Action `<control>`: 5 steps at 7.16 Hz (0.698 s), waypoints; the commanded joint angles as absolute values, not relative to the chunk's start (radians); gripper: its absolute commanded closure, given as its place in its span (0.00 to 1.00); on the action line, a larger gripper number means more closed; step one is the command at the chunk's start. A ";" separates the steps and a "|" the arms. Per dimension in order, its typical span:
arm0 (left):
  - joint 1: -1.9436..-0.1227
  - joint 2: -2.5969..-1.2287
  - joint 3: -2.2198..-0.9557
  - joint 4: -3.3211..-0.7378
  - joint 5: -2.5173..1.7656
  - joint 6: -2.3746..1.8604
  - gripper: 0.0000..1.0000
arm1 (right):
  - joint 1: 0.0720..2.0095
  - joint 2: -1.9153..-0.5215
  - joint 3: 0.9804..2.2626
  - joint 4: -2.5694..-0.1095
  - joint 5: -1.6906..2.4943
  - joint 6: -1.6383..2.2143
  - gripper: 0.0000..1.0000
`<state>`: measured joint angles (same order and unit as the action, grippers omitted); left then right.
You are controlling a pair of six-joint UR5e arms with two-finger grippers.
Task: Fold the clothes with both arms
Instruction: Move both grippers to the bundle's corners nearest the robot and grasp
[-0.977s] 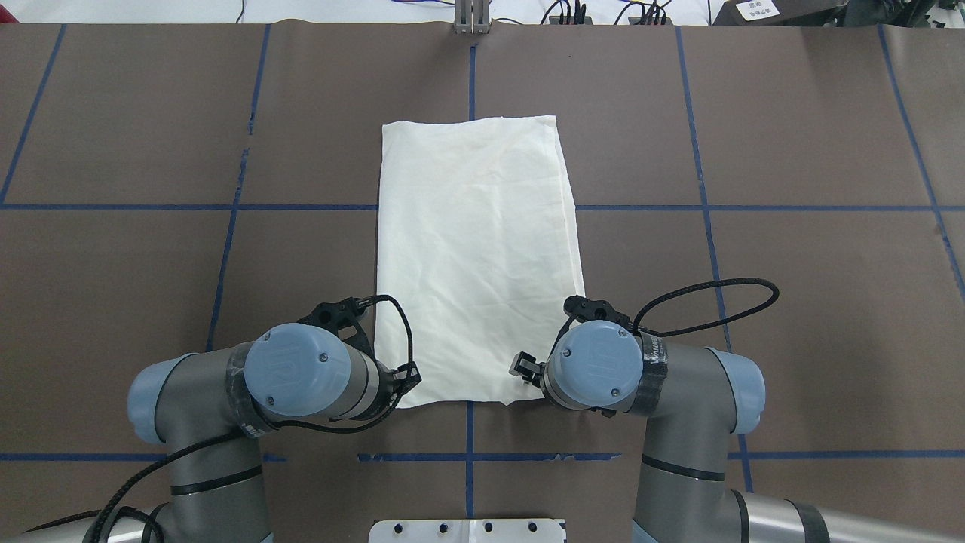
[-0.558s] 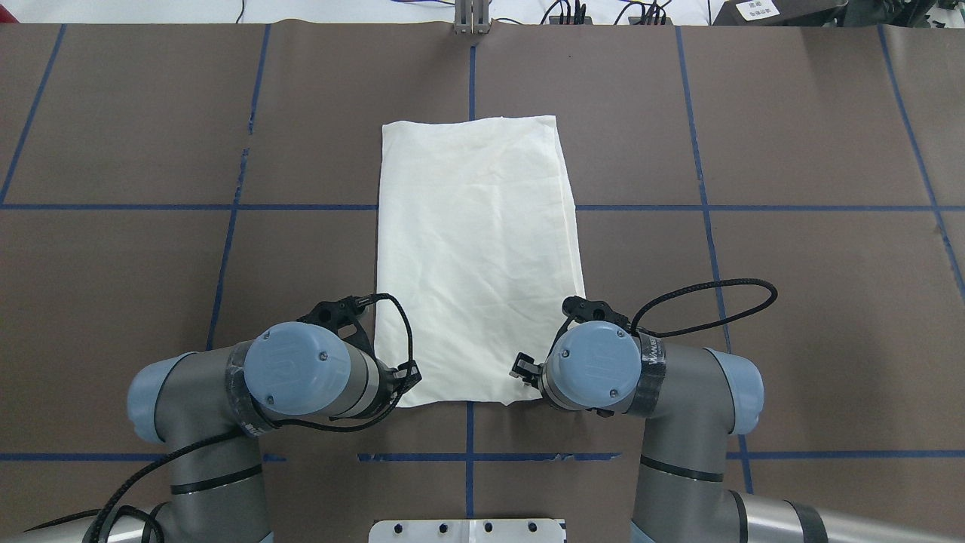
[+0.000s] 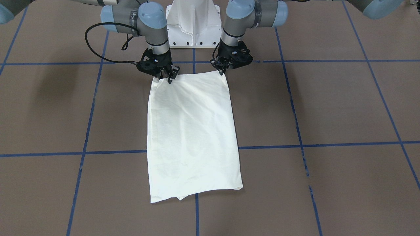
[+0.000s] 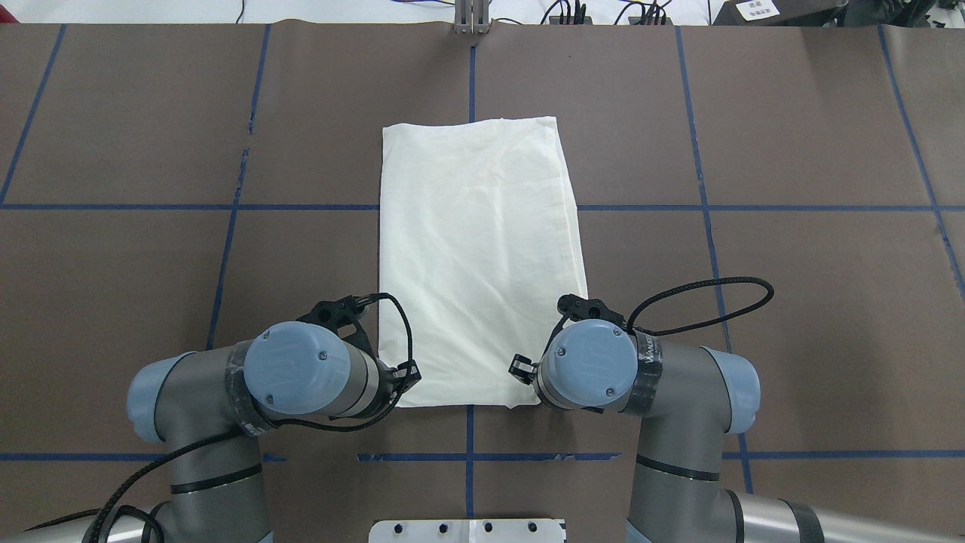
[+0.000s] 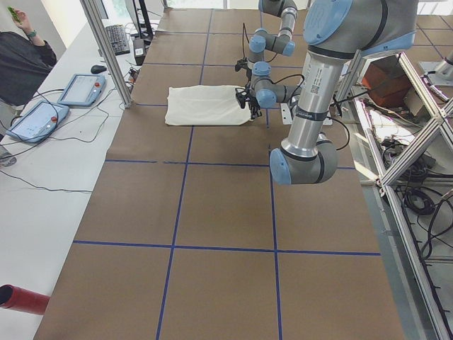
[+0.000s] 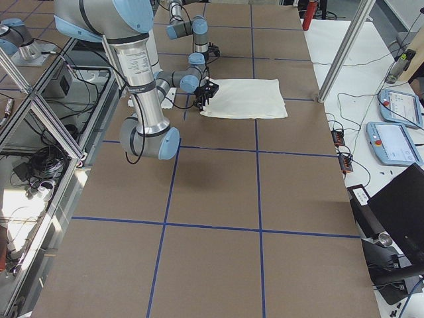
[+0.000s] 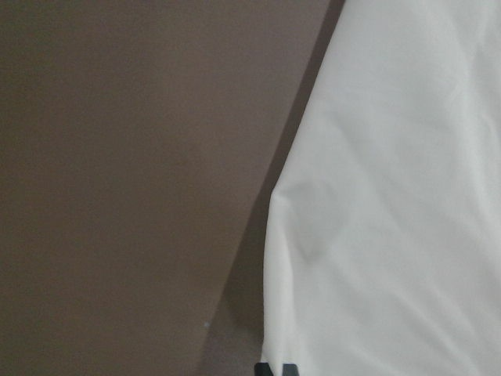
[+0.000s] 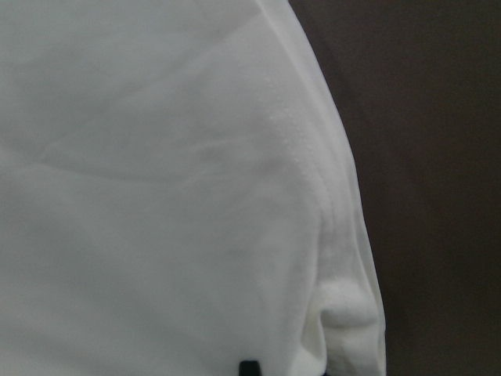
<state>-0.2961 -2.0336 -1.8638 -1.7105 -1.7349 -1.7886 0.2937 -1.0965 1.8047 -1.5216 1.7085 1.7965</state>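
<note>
The cream shirt (image 4: 475,249) lies plain side up, folded into a long rectangle (image 3: 192,134) on the brown table. My left gripper (image 3: 225,71) is at its near left corner and my right gripper (image 3: 165,78) at its near right corner. The left is shut on the shirt's near edge; the right is still closing there. In the overhead view the wrists cover most of the left gripper (image 4: 405,377) and right gripper (image 4: 522,367). The right wrist view shows puckered cloth (image 8: 344,313) by a fingertip (image 8: 249,366). In the left wrist view the shirt edge (image 7: 290,235) is raised, with a shadow under it.
The white pedestal base (image 3: 193,23) stands between the arms. Blue tape lines (image 4: 226,249) grid the brown table. At the table's far side are control tablets (image 5: 81,88) and a person's arm (image 5: 21,53). A metal post (image 6: 344,46) stands near the shirt's far end.
The right arm has shifted slightly inward and forward. The shirt's near end has moved a little; its side edges have shifted slightly to the right.
</note>
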 commanded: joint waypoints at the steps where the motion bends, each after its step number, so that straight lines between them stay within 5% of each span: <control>1: -0.296 -2.037 -1.864 -1.710 -1.735 -1.787 1.00 | 0.316 -1.081 1.804 -1.522 1.709 1.795 1.00; 5: -0.290 -2.017 -1.929 -1.701 -1.733 -1.789 1.00 | 0.310 -1.075 1.828 -1.520 1.720 1.793 1.00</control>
<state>-0.2949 -2.0264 -1.8945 -1.7077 -1.7346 -1.7886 0.3146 -1.0712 1.8173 -1.5204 1.7132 1.7955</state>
